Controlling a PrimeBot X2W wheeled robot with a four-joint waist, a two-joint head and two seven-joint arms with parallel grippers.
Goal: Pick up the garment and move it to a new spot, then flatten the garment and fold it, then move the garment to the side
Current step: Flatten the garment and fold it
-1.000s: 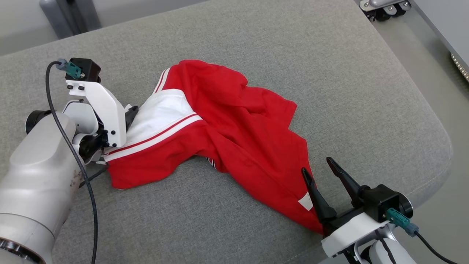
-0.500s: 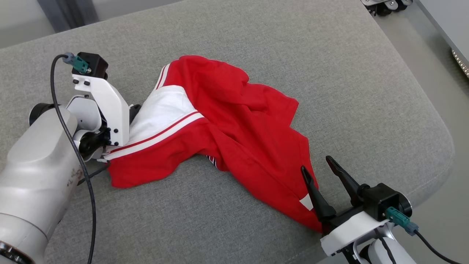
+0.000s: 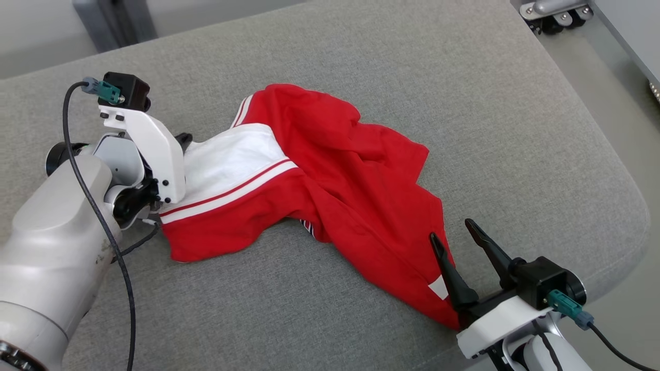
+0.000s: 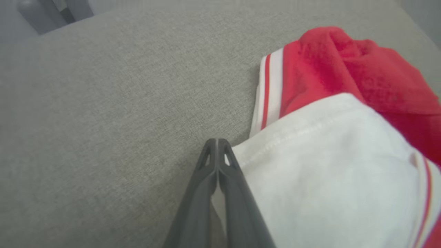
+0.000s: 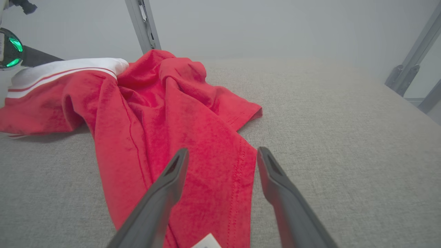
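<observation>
A red garment (image 3: pixel 335 180) with a white panel and red-and-white stripes lies crumpled on the grey cushion (image 3: pixel 464 103). My left gripper (image 3: pixel 183 139) is at its left end, shut on the white hem. In the left wrist view its fingertips (image 4: pixel 217 141) are pressed together, with a pale sliver of the garment (image 4: pixel 327 165) pinched lower between them. My right gripper (image 3: pixel 450 229) stands open at the lower right, over the red corner that carries a white label (image 3: pixel 439 287). The right wrist view shows that gripper (image 5: pixel 223 151) open with the red garment (image 5: pixel 155 113) under its gap.
The cushion's rounded front-right corner (image 3: pixel 619 216) drops to the floor beside my right arm. Caster wheels (image 3: pixel 551 10) of a metal frame stand at the top right, and a dark grey post (image 3: pixel 113 20) at the top left. Bare cushion surrounds the garment.
My left gripper has closed from open onto the garment's white hem. The head camera has shifted a little. The right gripper has stayed open over the red corner.
</observation>
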